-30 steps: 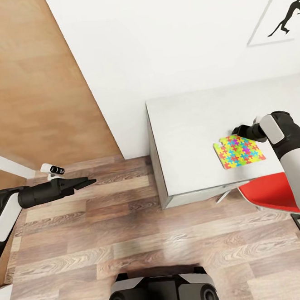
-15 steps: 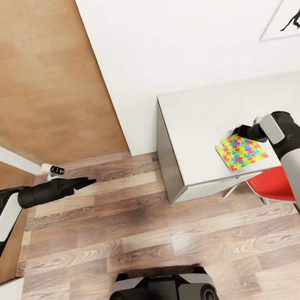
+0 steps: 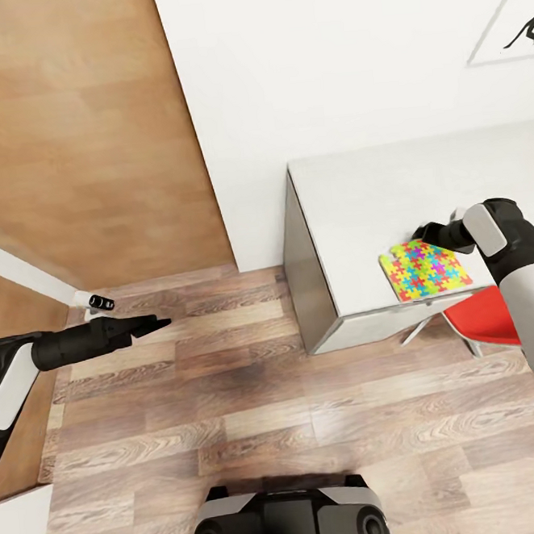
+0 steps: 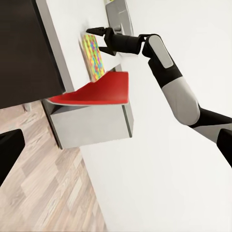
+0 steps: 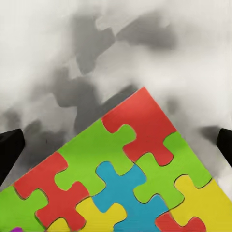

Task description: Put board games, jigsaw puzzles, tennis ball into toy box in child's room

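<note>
One jigsaw puzzle (image 3: 425, 269) is held just above the table (image 3: 358, 202), close to the front edge and the left end. My right gripper (image 3: 418, 233) holds the puzzle by its far corner. In the right wrist view the puzzle (image 5: 130, 183) points its red corner between the spread fingers of the right gripper (image 5: 121, 137), over the pale table (image 5: 96, 48). The left wrist view shows the right gripper (image 4: 98, 39) holding the puzzle (image 4: 93, 55). A grey bin-like shape (image 4: 117, 17), perhaps the toy box, stands farther along. My left gripper (image 3: 165, 323) hangs open over the floor. Board games, tennis ball and bed are out of view.
A red chair (image 3: 486, 317) is tucked under the table's front edge by my right arm. A brown door (image 3: 69, 138) and a white wall (image 3: 322, 68) bound the far side. Wood floor (image 3: 254, 398) lies between my base (image 3: 289, 520) and the table.
The whole view has shifted, so the table sits farther right in the picture. The puzzle stayed in my right gripper and is now nearer the table's left end and front edge. Both arms keep their pose.
</note>
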`<state>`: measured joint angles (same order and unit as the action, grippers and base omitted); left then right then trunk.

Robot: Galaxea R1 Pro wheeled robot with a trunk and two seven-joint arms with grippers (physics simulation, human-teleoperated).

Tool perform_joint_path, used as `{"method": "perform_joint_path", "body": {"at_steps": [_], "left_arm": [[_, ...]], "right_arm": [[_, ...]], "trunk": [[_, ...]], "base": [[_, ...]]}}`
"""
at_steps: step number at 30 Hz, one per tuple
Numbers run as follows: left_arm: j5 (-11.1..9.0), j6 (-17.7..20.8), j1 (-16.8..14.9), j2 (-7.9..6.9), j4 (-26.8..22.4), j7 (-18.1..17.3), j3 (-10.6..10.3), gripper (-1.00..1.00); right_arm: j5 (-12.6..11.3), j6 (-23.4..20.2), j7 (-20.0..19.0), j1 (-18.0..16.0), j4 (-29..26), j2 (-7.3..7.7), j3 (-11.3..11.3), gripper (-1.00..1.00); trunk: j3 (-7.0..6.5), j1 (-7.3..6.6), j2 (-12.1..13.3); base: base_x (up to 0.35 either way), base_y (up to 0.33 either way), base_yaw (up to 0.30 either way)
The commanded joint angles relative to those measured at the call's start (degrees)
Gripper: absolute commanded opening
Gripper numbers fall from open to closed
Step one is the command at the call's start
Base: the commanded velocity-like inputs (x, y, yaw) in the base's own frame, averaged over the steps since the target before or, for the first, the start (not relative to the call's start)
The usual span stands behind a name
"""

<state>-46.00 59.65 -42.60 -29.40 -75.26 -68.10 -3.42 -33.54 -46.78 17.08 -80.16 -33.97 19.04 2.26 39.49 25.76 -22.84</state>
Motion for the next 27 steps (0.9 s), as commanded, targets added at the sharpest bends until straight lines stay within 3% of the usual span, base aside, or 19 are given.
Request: {"method": "perform_joint_path", "body": {"at_steps": [1, 10, 27], "left_arm": [[-0.14, 0.34, -0.05, -0.05, 0.03, -0.10, -0.10, 1.00], [-0.14, 0.35, -0.05, -0.12, 0.03, -0.10, -0.15, 1.00], [-0.14, 0.35, -0.03, -0.05, 0.03, -0.10, -0.12, 1.00]], "right_arm": [[-1.22, -0.12, 0.46, 0.00, 1.98, 0.03, 0.29, 1.00], [-1.18, -0.15, 0.46, 0.00, 1.98, 0.03, 0.29, 1.00], [-1.12, -0.23, 0.41, 0.00, 1.98, 0.03, 0.29, 1.00]], "trunk": [[0.09, 0.03, -0.07], [0.09, 0.03, -0.07], [0.09, 0.03, -0.07]], "base": [[-0.124, 0.070, 0.000], [-0.122, 0.102, 0.000], [-0.018, 0.054, 0.000]]}}
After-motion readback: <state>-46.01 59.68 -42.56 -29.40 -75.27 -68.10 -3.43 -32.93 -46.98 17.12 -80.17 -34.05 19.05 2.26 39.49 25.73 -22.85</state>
